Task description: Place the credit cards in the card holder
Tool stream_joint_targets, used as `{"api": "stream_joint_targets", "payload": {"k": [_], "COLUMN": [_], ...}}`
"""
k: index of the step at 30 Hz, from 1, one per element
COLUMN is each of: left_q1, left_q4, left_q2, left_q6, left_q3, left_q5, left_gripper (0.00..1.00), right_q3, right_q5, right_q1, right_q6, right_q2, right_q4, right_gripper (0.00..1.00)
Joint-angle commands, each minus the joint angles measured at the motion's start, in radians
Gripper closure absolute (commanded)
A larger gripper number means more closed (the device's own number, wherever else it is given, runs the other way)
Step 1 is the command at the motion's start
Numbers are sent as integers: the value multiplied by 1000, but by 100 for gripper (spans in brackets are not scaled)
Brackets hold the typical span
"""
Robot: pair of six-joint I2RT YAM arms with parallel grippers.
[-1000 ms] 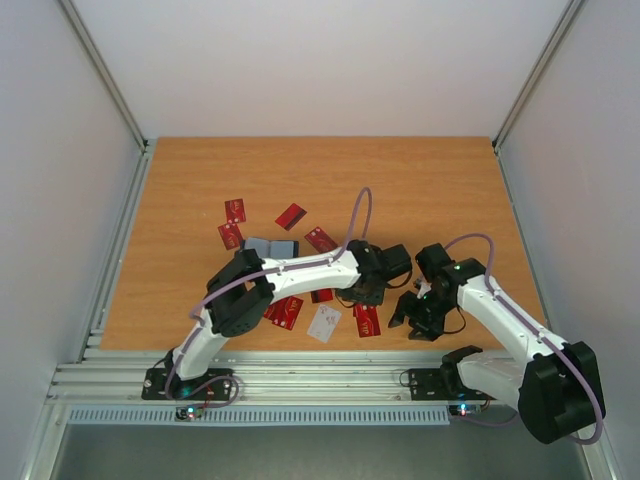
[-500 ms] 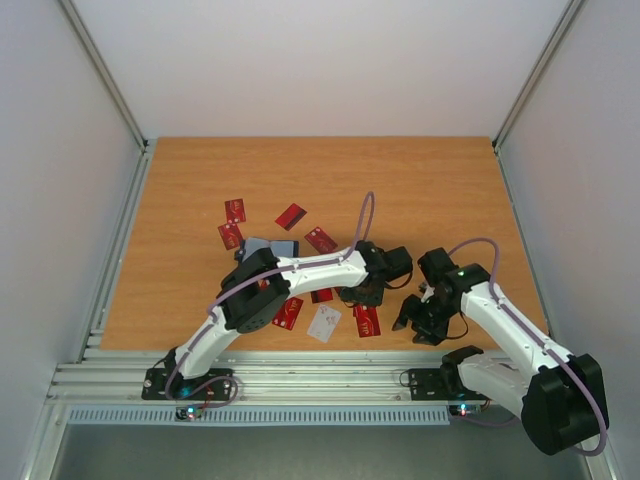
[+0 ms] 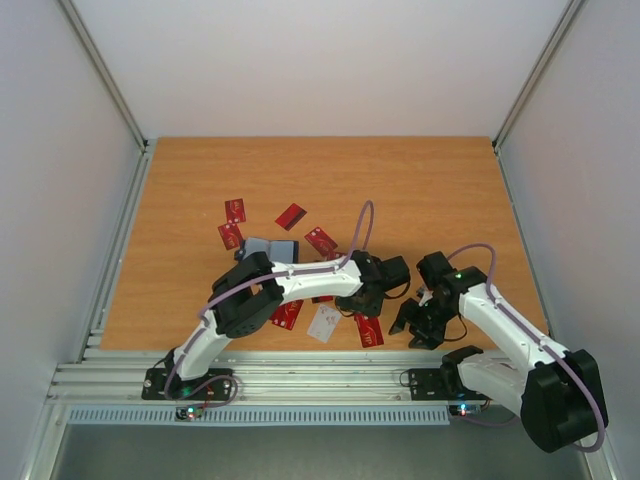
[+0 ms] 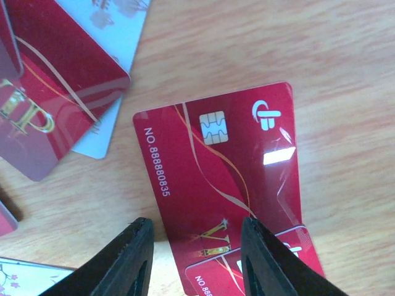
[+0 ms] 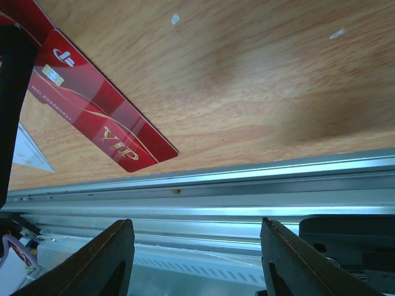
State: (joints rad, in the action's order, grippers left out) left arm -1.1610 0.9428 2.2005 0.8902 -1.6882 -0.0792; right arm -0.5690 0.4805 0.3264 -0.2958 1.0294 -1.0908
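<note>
Left wrist view: left gripper [image 4: 196, 233] jaws apart over a red card [image 4: 216, 179], perhaps touching it; right gripper [image 5: 196, 233] likewise spread wide.

Mostly red credit cards [image 3: 291, 215] lie flat and scattered, some overlapping, near the blue-grey card holder [image 3: 272, 246].

A robot lab test cell: a brown wood-grain counter [image 3: 430, 190] boxed in behind and beside by plain white panel walls [image 3: 320, 60], with grey aluminium profile rails [image 3: 300, 375] along its near edge carrying two white-and-black robot arms [image 3: 300, 272].
</note>
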Motion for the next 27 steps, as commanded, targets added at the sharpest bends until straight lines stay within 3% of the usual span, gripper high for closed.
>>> {"api": "stream_joint_targets", "payload": {"k": [1,15,27], "left_q1": [-32,-45,-45], "left_q4": [2,4,1], "left_q2": [18,2,-107], "left_q6": [-14,-17,-89], "left_q3": [45,45,63], "left_q5": [67,65,11], "left_gripper": [59,59,59], "right_q3": [34,131,182], "right_q5": [63,193,267], "right_q1": [0,0,0], "right_q6": [4,7,4], "right_q2": [32,122,190], "right_q4": [42,171,296], "right_gripper": [43,37,32]}}
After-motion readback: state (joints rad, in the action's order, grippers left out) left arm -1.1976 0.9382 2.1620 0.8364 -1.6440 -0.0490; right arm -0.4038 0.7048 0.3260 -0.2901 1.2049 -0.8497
